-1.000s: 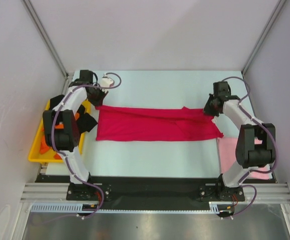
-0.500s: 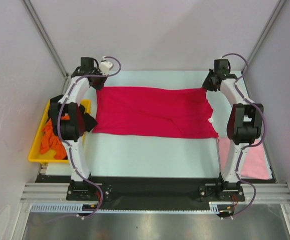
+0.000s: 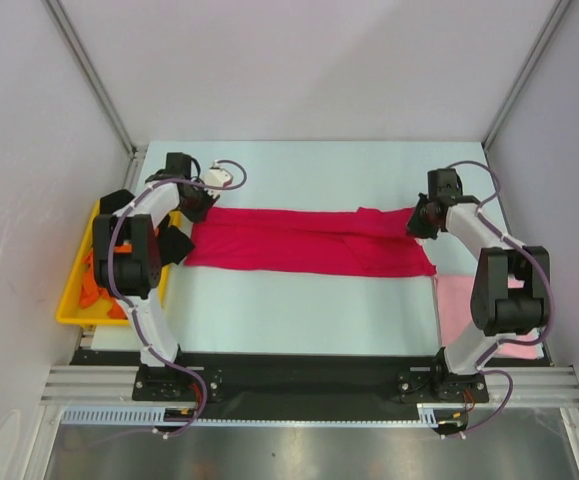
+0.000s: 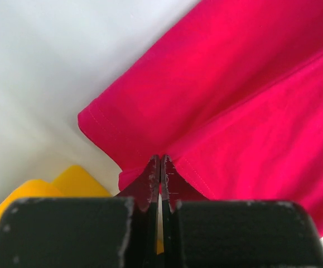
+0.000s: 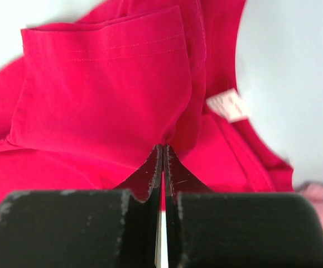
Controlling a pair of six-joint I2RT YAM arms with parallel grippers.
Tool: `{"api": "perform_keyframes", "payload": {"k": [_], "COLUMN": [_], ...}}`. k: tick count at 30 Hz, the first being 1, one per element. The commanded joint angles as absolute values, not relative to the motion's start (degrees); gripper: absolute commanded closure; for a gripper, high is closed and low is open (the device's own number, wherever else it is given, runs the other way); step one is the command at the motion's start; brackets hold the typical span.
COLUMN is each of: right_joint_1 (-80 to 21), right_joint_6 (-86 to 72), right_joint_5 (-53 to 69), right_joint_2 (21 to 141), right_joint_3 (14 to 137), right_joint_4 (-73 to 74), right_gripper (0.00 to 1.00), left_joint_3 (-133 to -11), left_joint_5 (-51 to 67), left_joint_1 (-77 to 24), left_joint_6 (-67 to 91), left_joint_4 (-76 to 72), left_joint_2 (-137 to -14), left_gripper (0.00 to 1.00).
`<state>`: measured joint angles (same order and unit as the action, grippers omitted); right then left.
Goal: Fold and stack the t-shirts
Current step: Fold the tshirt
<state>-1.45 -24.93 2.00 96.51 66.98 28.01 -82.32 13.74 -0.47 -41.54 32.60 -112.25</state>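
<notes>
Pinching the crimson t-shirt (image 3: 309,245) at both ends, we have it stretched as a long band across the middle of the worktop (image 3: 299,310), folded lengthwise with one layer doubled over the other. Our left hand (image 3: 195,203) has its fingers pressed together on a fold of cloth by the left hem, just beside the yellow tray (image 3: 67,300). Our right hand (image 3: 419,222) nips the cloth at the right end, near a small pale label (image 5: 228,106). The pale pink t-shirt (image 3: 464,300) lies flat at the worktop's near right corner, partly under the right arm. The orange t-shirt (image 3: 91,288) sits bunched in the tray, and the black t-shirt (image 3: 177,243) spills over its edge.
</notes>
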Motion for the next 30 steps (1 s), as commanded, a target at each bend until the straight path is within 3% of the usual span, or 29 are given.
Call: {"api": "perform_keyframes", "payload": {"k": [1,13,24,30], "right_joint_1": [-2.02,-1.76,-0.53,0.97], "right_joint_6": [-26.81,-27.42,-24.17,-24.52], "right_joint_5": [1.23,2.72,0.88,2.11], "right_joint_2": [91.76,96.59,109.15,113.64], "right_joint_3": [63.37,65.12,87.07,90.88], "right_joint_4": [26.46,23.03,24.61,25.23], "right_gripper": [1.0,1.0,1.0,1.0], "left_joint_3": [-81.65,-85.07,-97.99,-100.55], "left_joint_5": [13.8,13.36,9.67,9.84], "left_joint_1": [-0.53,-0.26,-0.26,-0.26], "left_joint_6": [-44.91,-43.51,-37.0,-36.12], "left_joint_4": [31.2,30.24,24.87,24.26], "left_joint_2": [-108.81,-110.39,-116.8,-119.18], "left_gripper": [1.0,1.0,1.0,1.0]}}
